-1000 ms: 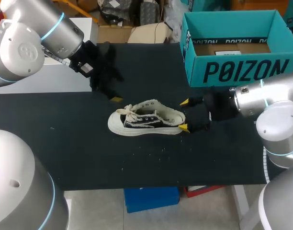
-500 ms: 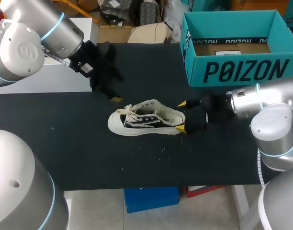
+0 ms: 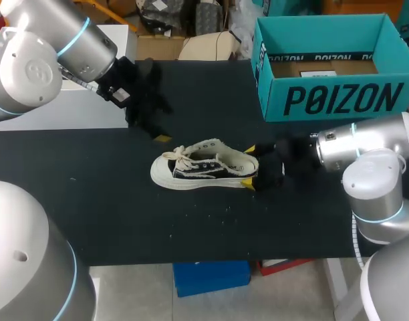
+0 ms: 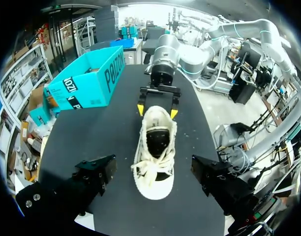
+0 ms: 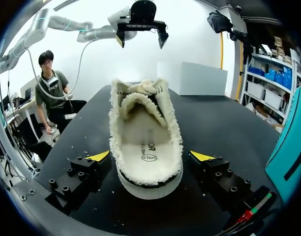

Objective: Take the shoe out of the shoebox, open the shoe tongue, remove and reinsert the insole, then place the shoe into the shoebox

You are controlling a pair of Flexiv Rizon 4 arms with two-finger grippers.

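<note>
A black low sneaker (image 3: 204,167) with white sole, cream fleece lining and white laces lies on its sole in the middle of the black table, toe to the left. My right gripper (image 3: 248,166) is at its heel, open, a yellow tip on either side. In the right wrist view the heel of the sneaker (image 5: 145,142) sits between the fingers of my right gripper (image 5: 150,157) with small gaps on both sides. My left gripper (image 3: 151,127) hangs open above and behind the toe. The left wrist view has the sneaker (image 4: 155,147) below my left gripper (image 4: 153,169). The teal shoebox (image 3: 325,100) stands open at the back right.
A white block (image 3: 64,110) stands at the table's left back, under my left arm. Bare black tabletop (image 3: 124,214) lies in front of the sneaker and to its left. The shoebox's wall (image 5: 288,142) is close beside my right gripper.
My right gripper has moved down and slightly left, its fingers straddling the sneaker's heel. The sneaker and my left arm have not moved.
</note>
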